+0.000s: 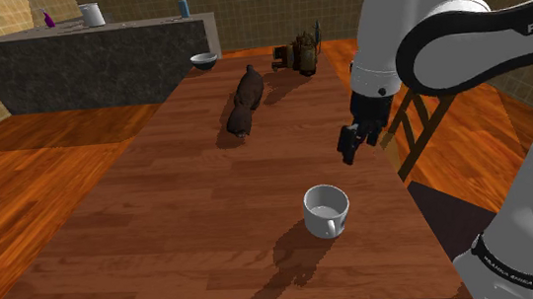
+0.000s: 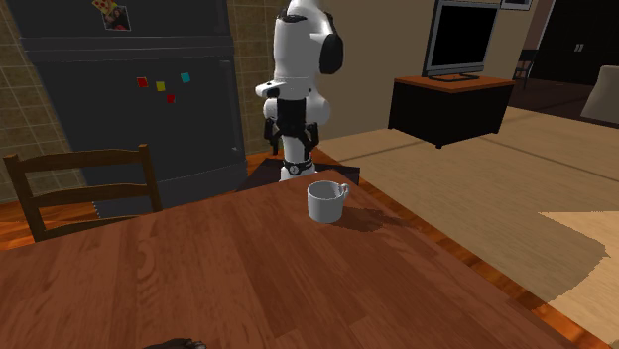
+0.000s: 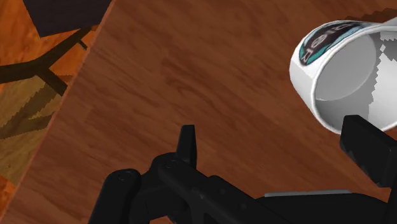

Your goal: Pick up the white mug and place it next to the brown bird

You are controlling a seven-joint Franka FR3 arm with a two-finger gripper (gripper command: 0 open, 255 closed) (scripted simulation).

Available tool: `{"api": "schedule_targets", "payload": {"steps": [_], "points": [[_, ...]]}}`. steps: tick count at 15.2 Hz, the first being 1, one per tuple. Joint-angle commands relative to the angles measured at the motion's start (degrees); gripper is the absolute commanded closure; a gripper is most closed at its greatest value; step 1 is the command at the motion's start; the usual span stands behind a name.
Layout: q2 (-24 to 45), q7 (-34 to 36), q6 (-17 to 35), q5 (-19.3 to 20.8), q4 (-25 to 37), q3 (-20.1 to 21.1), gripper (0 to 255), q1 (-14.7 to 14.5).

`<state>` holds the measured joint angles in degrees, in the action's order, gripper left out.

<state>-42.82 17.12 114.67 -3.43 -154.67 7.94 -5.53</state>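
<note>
jaws spread wide, nothing between them, nothing touched: in the wrist view the two black fingers [image 3: 186, 145] stand well apart over the bare wooden table [image 3: 191, 70]. gripper [image 1: 351, 144] hangs above the table by its edge at the shoulder view's right, apart from the white mug [image 1: 326, 210]. mug is upright, mouth up, near the table's close end; brown bird [image 1: 246, 101] is well apart from it, further up the table. wrist view: mug [image 3: 347, 76] is just beside one finger, outside the gap, cut by the frame edge, with a dark teal patch on its wall that other views don't show. second exterior view: mug [image 2: 326, 201] is in front of the arm [image 2: 298, 59]; dark shape [image 2: 177, 344] cut off at bottom edge, can't tell what. chair [image 1: 421, 125] partly hidden behind the table
</note>
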Motion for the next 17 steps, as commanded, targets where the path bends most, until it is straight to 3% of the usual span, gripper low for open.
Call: {"api": "schedule_targets", "payload": {"steps": [1,6,13,17], "points": [[1.43,1.51,5.38,-2.01,-2.88,1.34,0,-1.29],[8.45,4.26,18.57,-6.37,-6.60,4.37,0,-4.12],[13.90,4.28,26.23,-6.77,-8.81,5.25,0,-4.02],[14.41,4.28,26.88,-6.79,-8.95,5.33,0,-4.01]]}}
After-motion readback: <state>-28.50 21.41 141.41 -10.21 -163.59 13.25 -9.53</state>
